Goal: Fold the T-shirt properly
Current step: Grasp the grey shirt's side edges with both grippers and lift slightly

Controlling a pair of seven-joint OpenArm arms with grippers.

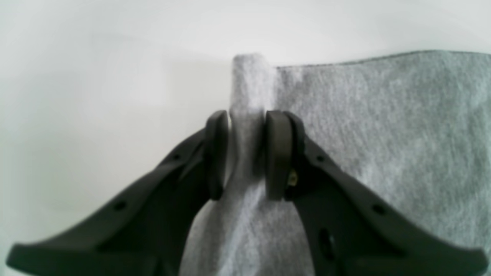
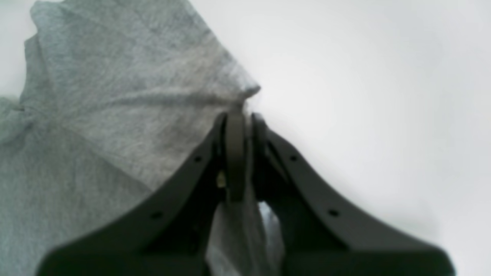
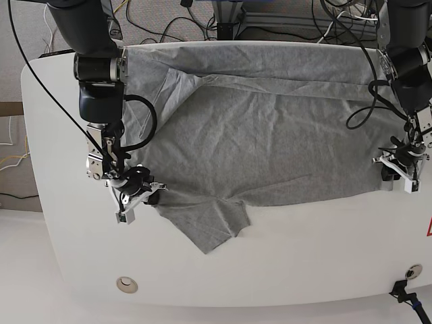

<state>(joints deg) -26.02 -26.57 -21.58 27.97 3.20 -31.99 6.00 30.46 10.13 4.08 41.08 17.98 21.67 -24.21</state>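
The left pincer (image 1: 245,153) pinches a raised fold of the T-shirt (image 1: 383,134) between its two dark pads; the cloth stands up in a narrow ridge above them. The right pincer (image 2: 245,153) is pressed together on a thin edge of the grey cloth (image 2: 115,115) – a strip of it hangs down between the arms of the pincer, but both wrist views are blurred and the exact hem is hard to make out.

In the base view the T-shirt (image 3: 270,128) lies spread and wrinkled over the white desk (image 3: 304,250), its far edge at the far rim of the desk. One sleeve (image 3: 212,226) points toward the near side, just beside the right pincer (image 3: 135,192). The left pincer (image 3: 398,162) is at the opposite edge of the cloth. No lettering is visible on the upper side. At the right border a red mark (image 3: 428,228) is cut off – unreadable.
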